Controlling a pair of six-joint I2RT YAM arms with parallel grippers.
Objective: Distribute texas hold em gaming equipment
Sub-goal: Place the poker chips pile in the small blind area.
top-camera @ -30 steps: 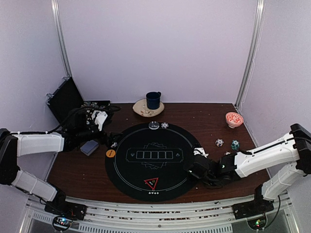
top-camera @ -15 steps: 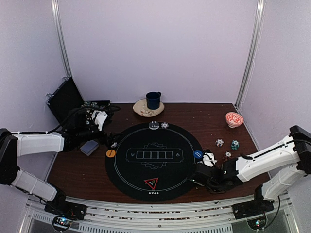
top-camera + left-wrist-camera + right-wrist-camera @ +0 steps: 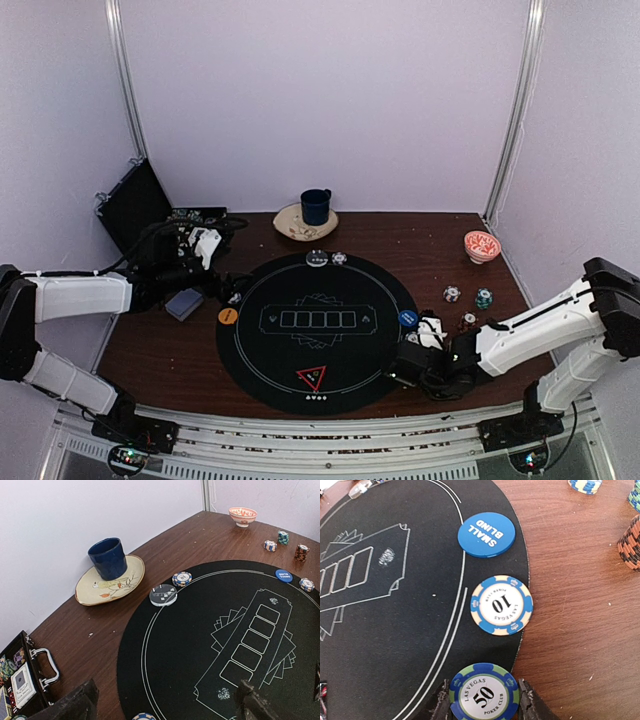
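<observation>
One mat (image 3: 265, 350), blue disc (image 3: 486, 534), seemingly wooden table (image 3: 160, 345)

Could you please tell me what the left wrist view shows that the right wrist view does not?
Only the left wrist view: the dark blue mug on its saucer, the red-patterned bowl, the open case and the grey button disc. Only the right wrist view: the 50 chip gripped by the right gripper. Both: the black mat, the SMALL BLIND button, the 10 chip and three chip stacks.
</observation>
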